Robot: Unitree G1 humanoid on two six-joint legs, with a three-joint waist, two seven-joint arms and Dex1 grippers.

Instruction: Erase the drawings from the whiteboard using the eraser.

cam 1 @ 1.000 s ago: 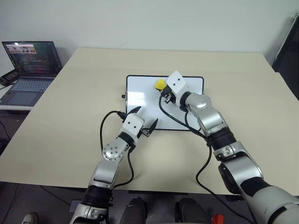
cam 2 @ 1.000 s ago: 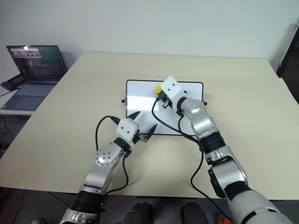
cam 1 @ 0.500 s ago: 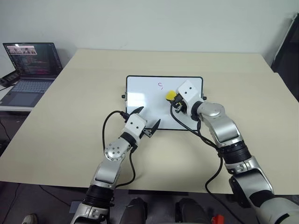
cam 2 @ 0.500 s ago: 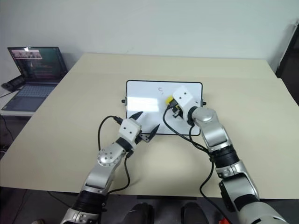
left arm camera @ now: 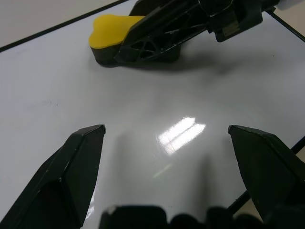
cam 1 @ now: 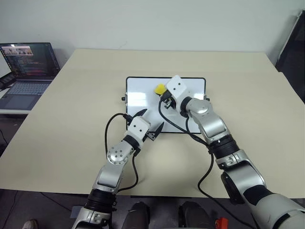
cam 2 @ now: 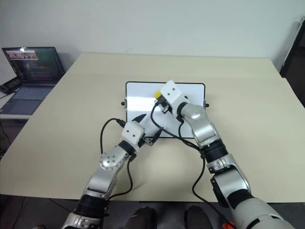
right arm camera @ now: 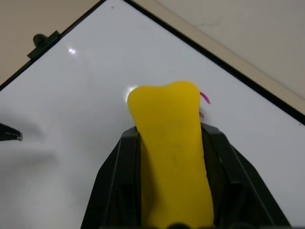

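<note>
The room is evenly and brightly lit from overhead, with no harsh contrast across the pale surface point(cam 1: 71, 124). Shadows are soft: a faint grey smear lies on the whiteboard point(left arm camera: 57, 71) just beneath the eraser point(left arm camera: 108, 33) and under the right gripper point(right arm camera: 167, 143), whose jaws are clamped on that yellow block. A bright patch of glare sits on the glossy board between the spread jaws of the left gripper point(left arm camera: 167, 143), with a smaller glint ahead of the right jaws. Close to each wrist camera the black fingers point(left arm camera: 71, 171) look soft and out of focus. The laptop point(cam 1: 26, 62) screen glows at the picture's edge.
</note>
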